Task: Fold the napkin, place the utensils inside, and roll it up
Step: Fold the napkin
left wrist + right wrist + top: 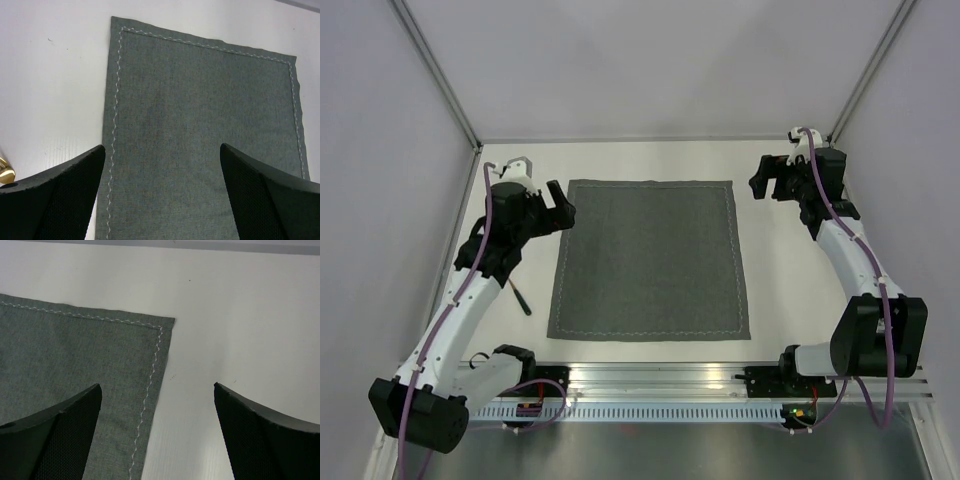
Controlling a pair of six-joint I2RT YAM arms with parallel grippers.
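The napkin (648, 260) lies spread flat and unfolded in the middle of the white table (780, 290), so by my reading no part of the task is done: folding, loading the utensils and rolling all remain. The left gripper (560, 208) hangs over the napkin's far-left corner and the right gripper (765, 182) just off its far-right corner, both with jaws spread wide and holding nothing. A thin dark object (520, 297) beside the left arm may be a utensil, but I cannot tell.
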